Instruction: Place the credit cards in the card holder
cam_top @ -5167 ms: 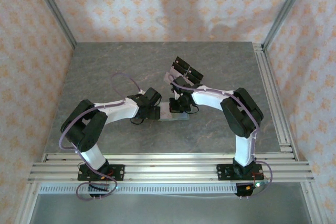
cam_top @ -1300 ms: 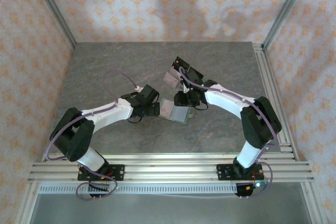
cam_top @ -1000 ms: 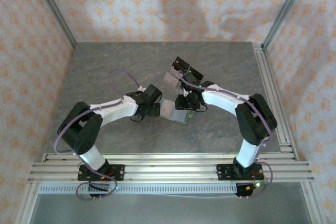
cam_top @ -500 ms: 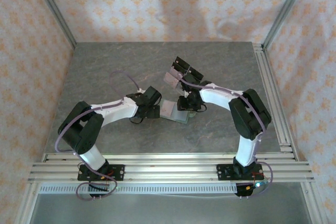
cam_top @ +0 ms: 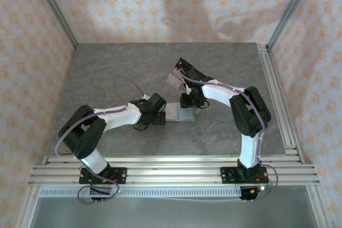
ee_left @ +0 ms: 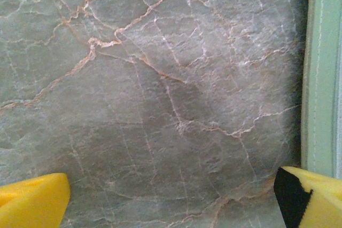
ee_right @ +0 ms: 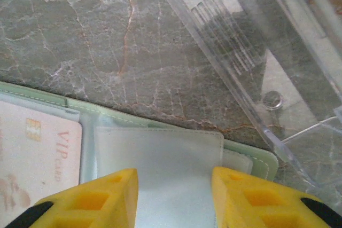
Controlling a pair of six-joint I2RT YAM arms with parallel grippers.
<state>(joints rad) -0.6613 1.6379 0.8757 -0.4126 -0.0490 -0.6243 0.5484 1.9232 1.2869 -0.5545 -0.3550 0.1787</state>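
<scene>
The sage-green card holder (cam_top: 184, 114) lies open on the table between both arms. In the right wrist view its green edge (ee_right: 160, 115) runs across the frame, and a pinkish credit card (ee_right: 40, 156) printed "VIP card" sits in its left pocket. My right gripper (ee_right: 175, 201) points down over it, its yellow fingers (ee_right: 99, 198) apart with a translucent pocket sheet (ee_right: 165, 153) between them. Another pinkish credit card (cam_top: 173, 80) leans by the clear stand. My left gripper (ee_left: 171, 201) stands wide open over bare table, the card holder's edge (ee_left: 323, 73) just to its right.
A clear stand with black rectangles (cam_top: 188, 70) stands just behind the card holder; its plastic base (ee_right: 278, 52) lies close to my right fingers. Aluminium rails (cam_top: 278, 94) line the table's right side, and patterned walls enclose it.
The right arm has folded its elbow inward and its gripper has moved to the card holder's right half, the jaws opening partway. The card holder has turned squarer. The left gripper drifted slightly nearer.
</scene>
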